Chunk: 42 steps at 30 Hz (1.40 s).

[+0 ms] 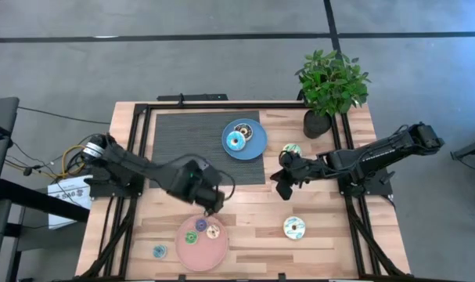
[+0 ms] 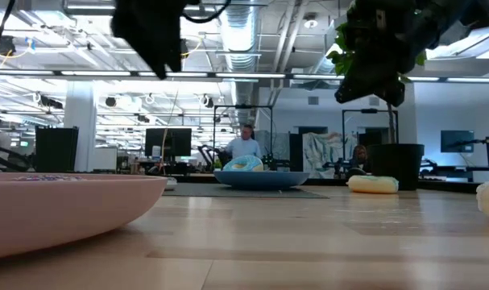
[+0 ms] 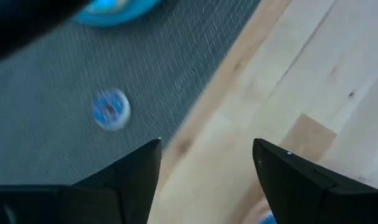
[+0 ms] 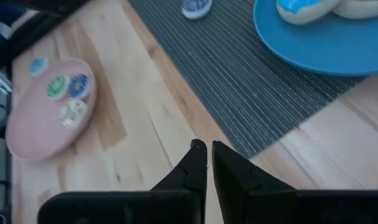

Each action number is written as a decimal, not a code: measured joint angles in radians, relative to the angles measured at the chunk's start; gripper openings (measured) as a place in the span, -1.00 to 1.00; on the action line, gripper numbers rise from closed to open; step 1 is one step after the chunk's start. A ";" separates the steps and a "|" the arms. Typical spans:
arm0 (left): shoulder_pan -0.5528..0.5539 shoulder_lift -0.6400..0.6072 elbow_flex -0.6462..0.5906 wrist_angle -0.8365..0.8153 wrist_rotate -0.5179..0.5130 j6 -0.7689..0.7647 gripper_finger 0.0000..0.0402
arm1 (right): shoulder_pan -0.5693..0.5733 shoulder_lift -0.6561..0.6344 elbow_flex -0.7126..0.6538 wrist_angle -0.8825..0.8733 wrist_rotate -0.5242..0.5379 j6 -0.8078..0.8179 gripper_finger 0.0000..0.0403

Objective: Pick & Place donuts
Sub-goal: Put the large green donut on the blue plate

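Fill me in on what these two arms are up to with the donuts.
They are sorting toy donuts onto plates. The left gripper hangs open and empty over the bare wood behind the pink plate, which holds three small donuts. The right gripper is shut, holding nothing, beside the blue plate with two larger ones. A cream donut lies loose on the table.

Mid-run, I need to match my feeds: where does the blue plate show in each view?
High view: blue plate sits on the right end of the grey mat, behind table centre.
Low view: picture centre, far across the table.
Left wrist view: blurred blue patch at the top edge, probably it.
Right wrist view: upper right corner.
Shared landmark: the grey mat under it.
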 joint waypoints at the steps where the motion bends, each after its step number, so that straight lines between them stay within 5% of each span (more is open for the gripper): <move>1: 0.015 -0.008 0.000 0.006 -0.001 0.054 0.23 | 0.000 0.000 0.000 0.009 0.000 0.000 -0.92; 6: 0.062 -0.064 -0.023 0.019 -0.053 0.286 0.23 | -0.001 0.000 0.000 0.060 0.028 0.060 -0.92; 11: 0.104 -0.192 -0.196 0.130 -0.038 0.436 0.23 | -0.001 0.000 0.000 0.071 0.141 0.209 -0.90; 18: 0.170 -0.510 -0.589 0.381 0.106 0.470 0.23 | -0.002 0.000 0.000 0.070 0.159 0.315 -0.68; 24: 0.191 -0.753 -0.800 0.502 0.210 0.432 0.23 | -0.053 0.000 0.000 -0.010 0.179 0.416 -0.40; 35: 0.191 -0.904 -0.855 0.504 0.211 0.398 0.23 | -0.210 0.000 0.000 -0.309 0.182 0.641 0.23; 42: 0.191 -0.900 -0.855 0.497 0.176 0.400 0.23 | -0.339 0.000 0.000 -0.497 0.182 0.689 0.31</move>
